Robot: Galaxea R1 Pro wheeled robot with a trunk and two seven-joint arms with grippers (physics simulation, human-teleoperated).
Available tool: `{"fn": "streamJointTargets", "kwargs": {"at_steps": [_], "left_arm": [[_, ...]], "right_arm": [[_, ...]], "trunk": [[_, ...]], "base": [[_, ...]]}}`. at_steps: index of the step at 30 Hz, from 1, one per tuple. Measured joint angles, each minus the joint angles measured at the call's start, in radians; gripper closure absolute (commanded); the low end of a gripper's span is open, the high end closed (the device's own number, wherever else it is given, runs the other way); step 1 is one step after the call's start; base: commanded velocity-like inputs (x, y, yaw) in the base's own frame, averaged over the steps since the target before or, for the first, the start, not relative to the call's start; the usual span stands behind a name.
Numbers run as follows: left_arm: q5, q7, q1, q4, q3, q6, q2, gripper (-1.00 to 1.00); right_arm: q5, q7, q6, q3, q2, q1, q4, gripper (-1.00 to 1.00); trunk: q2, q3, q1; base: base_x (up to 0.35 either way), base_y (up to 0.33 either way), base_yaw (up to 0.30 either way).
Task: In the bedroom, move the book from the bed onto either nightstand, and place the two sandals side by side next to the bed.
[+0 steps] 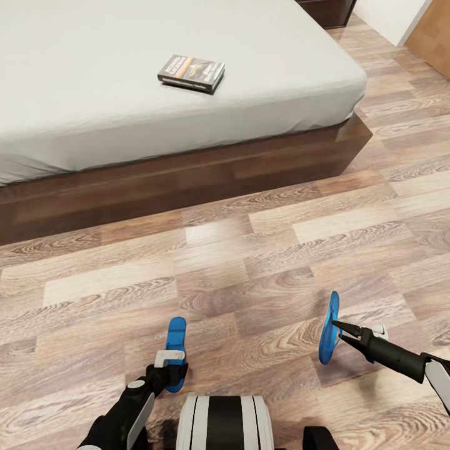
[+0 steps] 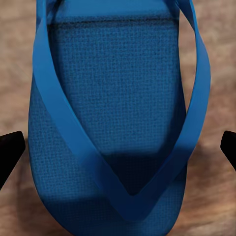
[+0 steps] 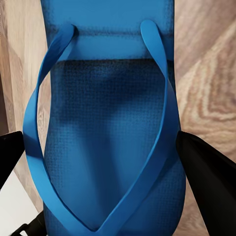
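The bedroom floor [image 1: 262, 250] is light wood plank with marked grain, laid in staggered boards. The bed [image 1: 187, 181] spans the far left of the head view: a plain pale grey mattress on a dark brown wooden platform frame, its corner at the far right. A dark brown cabinet [image 1: 325, 9] shows in part beyond the bed's far right corner; whether it is a nightstand cannot be told.

The book [image 1: 190, 72] lies flat on the mattress, near the bed's near edge, well apart from both grippers. It is thin, with a dark cover, white lettering and an orange band.

The left sandal [image 1: 175, 350] is bright blue, lying flat on the floor at near left. The left gripper [image 1: 170, 369] is open around its near end; in the left wrist view the sandal [image 2: 118, 123] shows a finely dimpled footbed and a V strap, with a dark fingertip at each side.

The right sandal [image 1: 329, 328], likewise blue, stands on edge at near right, well apart from the other. The right gripper [image 1: 340, 328] is closed upon it; the right wrist view shows this sandal [image 3: 108, 142] between the dark fingers [image 3: 206, 182].
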Motion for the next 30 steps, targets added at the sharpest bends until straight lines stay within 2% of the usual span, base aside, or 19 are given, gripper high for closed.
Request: {"fn": "streamJointTargets", "kwargs": {"at_steps": [6,7,28,30], "left_arm": [[0.0,0.001,0.0,0.0,0.0,0.0,0.0,-1.0],[0.0,0.001,0.0,0.0,0.0,0.0,0.0,1.0],[0.011,-0.004,0.0,-0.001,-0.004,0.0,-0.002,1.0],[0.004,0.003,0.0,-0.002,0.0,-0.001,-0.001,1.0]], "right_arm": [[0.0,0.0,0.0,0.0,0.0,0.0,0.0,1.0],[0.0,0.0,0.0,0.0,0.0,0.0,0.0,1.0],[0.0,0.001,0.0,0.0,0.0,0.0,0.0,1.0],[-0.002,0.001,0.001,0.0,0.0,0.0,0.0,1.0]], "trunk": [[0.0,0.0,0.0],[0.0,0.0,0.0],[0.0,0.0,0.0],[0.0,0.008,-0.001]], "base": [[0.0,0.0,0.0],[0.0,0.0,0.0],[0.0,0.0,0.0],[0.0,0.0,0.0]]}}
